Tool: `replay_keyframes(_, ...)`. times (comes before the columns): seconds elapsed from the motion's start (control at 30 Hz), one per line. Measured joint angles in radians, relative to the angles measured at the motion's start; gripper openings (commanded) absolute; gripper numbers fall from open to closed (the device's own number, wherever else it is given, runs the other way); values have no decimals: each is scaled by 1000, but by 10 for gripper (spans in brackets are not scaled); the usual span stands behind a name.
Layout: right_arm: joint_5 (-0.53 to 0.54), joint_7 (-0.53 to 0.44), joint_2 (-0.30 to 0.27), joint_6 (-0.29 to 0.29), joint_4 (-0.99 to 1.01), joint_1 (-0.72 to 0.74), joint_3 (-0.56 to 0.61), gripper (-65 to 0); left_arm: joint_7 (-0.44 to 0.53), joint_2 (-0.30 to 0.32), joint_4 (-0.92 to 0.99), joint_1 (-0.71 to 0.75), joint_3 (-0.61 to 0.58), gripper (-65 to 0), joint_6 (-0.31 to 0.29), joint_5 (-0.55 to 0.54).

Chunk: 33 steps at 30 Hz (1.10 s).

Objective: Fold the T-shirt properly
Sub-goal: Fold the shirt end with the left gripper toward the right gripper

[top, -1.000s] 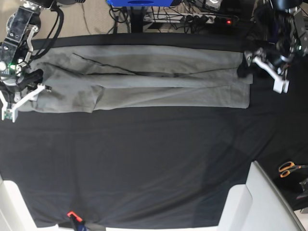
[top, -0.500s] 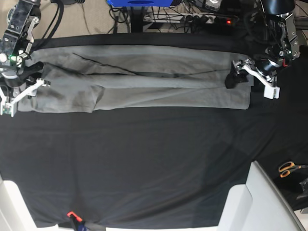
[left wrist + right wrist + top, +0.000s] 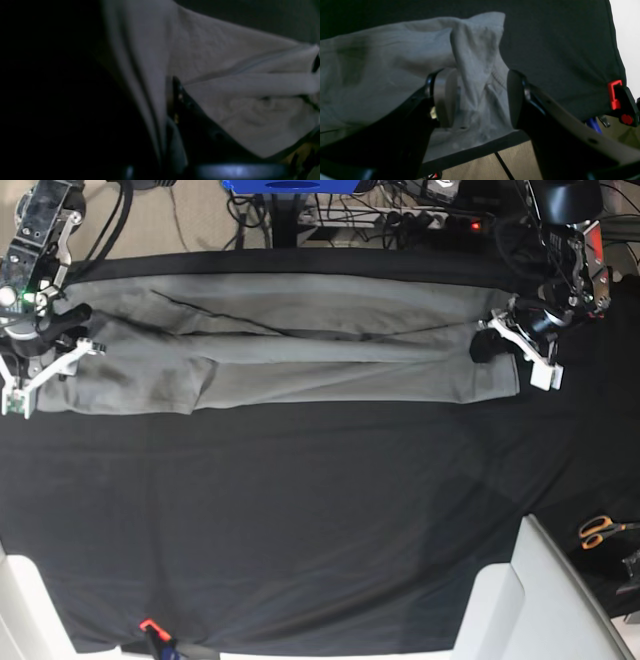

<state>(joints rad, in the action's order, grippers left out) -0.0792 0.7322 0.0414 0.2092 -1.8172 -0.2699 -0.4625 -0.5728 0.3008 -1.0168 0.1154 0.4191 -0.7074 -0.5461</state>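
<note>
The grey T-shirt point(image 3: 300, 345) lies folded into a long strip across the far part of the black-covered table. My left gripper point(image 3: 512, 350) is at the strip's right end. Its jaws are nearly shut with the shirt's edge between them. In the left wrist view the cloth point(image 3: 225, 82) drapes over one dark finger point(image 3: 185, 110), and the rest is too dark to see. My right gripper point(image 3: 50, 358) is at the strip's left end. In the right wrist view it point(image 3: 480, 100) is open around a raised ridge of shirt fabric point(image 3: 475, 62).
The black cloth point(image 3: 300, 520) covers the table towards the near side. Orange-handled scissors point(image 3: 600, 530) lie at the right edge. White blocks point(image 3: 560, 600) stand at the front right, and a red clip point(image 3: 150, 625) at the front edge. Cables and a power strip point(image 3: 400, 220) lie beyond the far edge.
My left gripper has moved inward over the shirt's right end and its jaws have narrowed. My right gripper has shifted slightly towards the far edge at the left end.
</note>
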Motion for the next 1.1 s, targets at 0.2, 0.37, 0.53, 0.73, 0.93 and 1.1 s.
replay_keyframes(0.2,0,0,18,0,0,-8,-4,-350,45,75,-55,2,-6,-650,3,61)
replay_keyframes(0.37,0,2,22,2,0,-17,2,-350,60,132,-168,33,-6,-650,14,55)
replay_keyframes(0.53,2,0,23,0,-1,-19,2,-350,49,148,-402,155,-14,-650,188,64)
replay_keyframes(0.73,1,4,24,0,-1,-20,1,-350,30,55,-677,226,-161,-650,350,39)
replay_keyframes(0.93,0,3,23,0,-2,-21,0,-350,-26,-50,-710,227,-325,-650,547,51)
replay_keyframes(1.1,0,4,22,0,-2,-21,0,-350,-22,-146,-710,226,-430,-650,608,51)
